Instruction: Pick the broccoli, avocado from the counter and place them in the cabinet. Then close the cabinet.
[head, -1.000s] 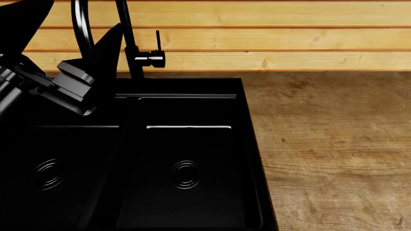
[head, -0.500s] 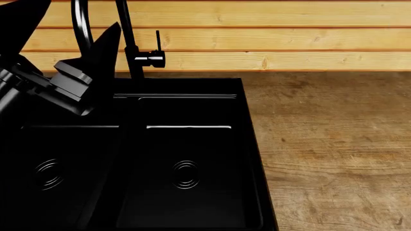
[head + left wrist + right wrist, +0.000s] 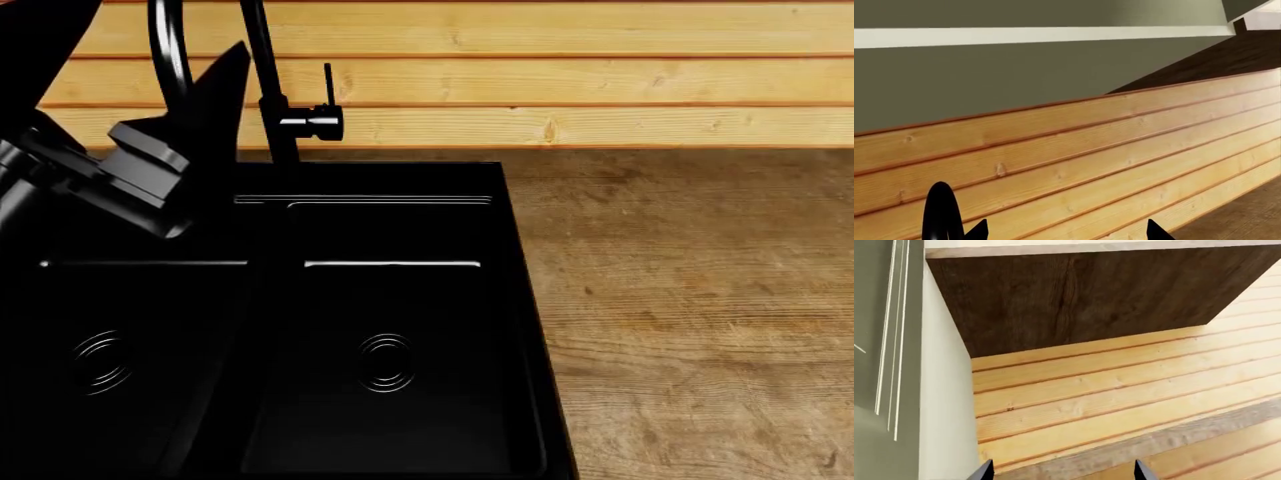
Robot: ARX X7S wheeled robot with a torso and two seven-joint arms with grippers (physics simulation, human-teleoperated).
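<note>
Black double-basin sink (image 3: 521, 330), round drain (image 3: 384, 362) in each basin. Black gooseneck faucet (image 3: 274, 95) at the back rim, side lever (image 3: 327, 85) upright. Pale horizontal wood-plank wall (image 3: 574, 75) behind. Wrist views: same planks (image 3: 1107, 165), grey-green panel (image 3: 987, 85) above, dark wood-grain underside (image 3: 1081, 295) overhead.

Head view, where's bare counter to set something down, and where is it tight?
The counter is bare to the right of the sink, from the plank wall to the near edge. It is tight at the far left, where the left gripper hangs beside the faucet above the left basin.
</note>
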